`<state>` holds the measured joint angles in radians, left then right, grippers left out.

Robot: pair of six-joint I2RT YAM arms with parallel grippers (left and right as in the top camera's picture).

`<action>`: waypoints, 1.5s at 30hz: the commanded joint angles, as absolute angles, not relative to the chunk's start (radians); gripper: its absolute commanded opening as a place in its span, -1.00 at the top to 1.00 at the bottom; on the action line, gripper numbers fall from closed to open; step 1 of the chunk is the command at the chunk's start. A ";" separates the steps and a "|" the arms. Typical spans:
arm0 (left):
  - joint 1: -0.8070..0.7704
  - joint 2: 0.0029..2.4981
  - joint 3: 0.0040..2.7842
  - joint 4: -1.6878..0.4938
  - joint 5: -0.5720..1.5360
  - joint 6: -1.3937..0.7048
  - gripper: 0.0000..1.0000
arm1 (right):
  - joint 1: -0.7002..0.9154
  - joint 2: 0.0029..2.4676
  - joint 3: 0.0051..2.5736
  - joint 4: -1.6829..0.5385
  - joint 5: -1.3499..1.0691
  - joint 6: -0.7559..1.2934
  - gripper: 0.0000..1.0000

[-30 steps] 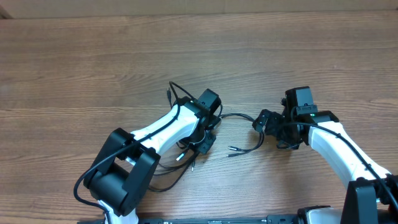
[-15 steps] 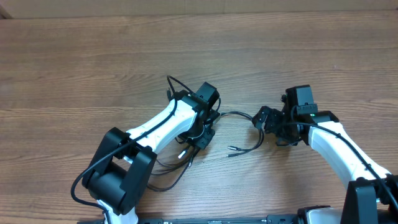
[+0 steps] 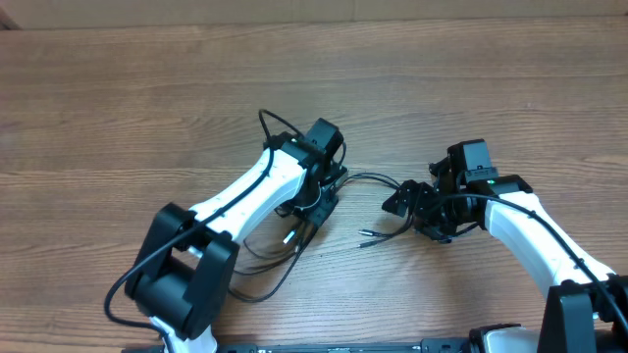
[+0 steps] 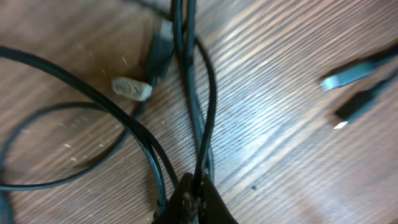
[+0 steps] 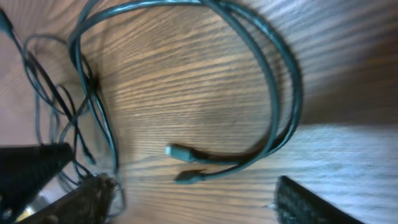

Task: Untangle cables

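Thin black cables (image 3: 371, 177) lie tangled at the middle of the wooden table (image 3: 147, 98). One strand curves right and ends in two plug tips (image 3: 365, 235). My left gripper (image 3: 316, 214) is shut on a cable strand (image 4: 202, 106), pinched between its fingertips (image 4: 196, 190). A grey plug (image 4: 132, 88) lies just ahead of it. My right gripper (image 3: 414, 216) stands open low over the table. In the right wrist view the two plug tips (image 5: 180, 151) and their looped cable (image 5: 273, 81) lie just ahead of the open right gripper (image 5: 193, 205).
More cable loops (image 3: 265, 270) trail under the left arm (image 3: 245, 191) toward the table's front edge. The right arm (image 3: 530, 226) reaches in from the front right corner. A tangle of strands (image 5: 74, 106) lies left of the right gripper.
My right gripper has moved left toward the two plug tips and its jaws have narrowed a little. The left arm has shifted slightly up and left with its cable.
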<state>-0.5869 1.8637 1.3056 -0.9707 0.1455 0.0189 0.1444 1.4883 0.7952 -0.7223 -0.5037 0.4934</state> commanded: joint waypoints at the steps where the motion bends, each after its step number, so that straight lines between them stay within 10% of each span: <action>1: -0.582 1.754 1.374 -0.974 0.158 0.038 0.92 | 0.169 1.483 0.791 -0.718 -0.543 0.493 -0.26; 5: -0.582 1.670 1.426 -0.993 0.158 0.029 0.92 | 0.187 1.483 0.791 -0.712 -0.553 0.496 -0.01; 9: -0.582 1.563 1.467 -0.994 0.158 0.019 0.92 | 0.206 1.483 0.791 -0.672 -0.618 0.496 -0.78; 25: -0.582 1.299 1.484 -0.862 0.154 -0.155 0.92 | 0.310 1.483 0.791 -0.416 -0.887 0.493 -0.65; 45: -0.582 1.074 1.484 -0.542 0.142 -0.188 0.92 | 0.552 1.483 0.791 -0.369 -0.305 0.737 -0.51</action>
<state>-0.5869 1.1240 1.4563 -0.5903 0.1448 -0.1638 0.5343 1.4883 0.7952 -0.3775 -0.4168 0.7044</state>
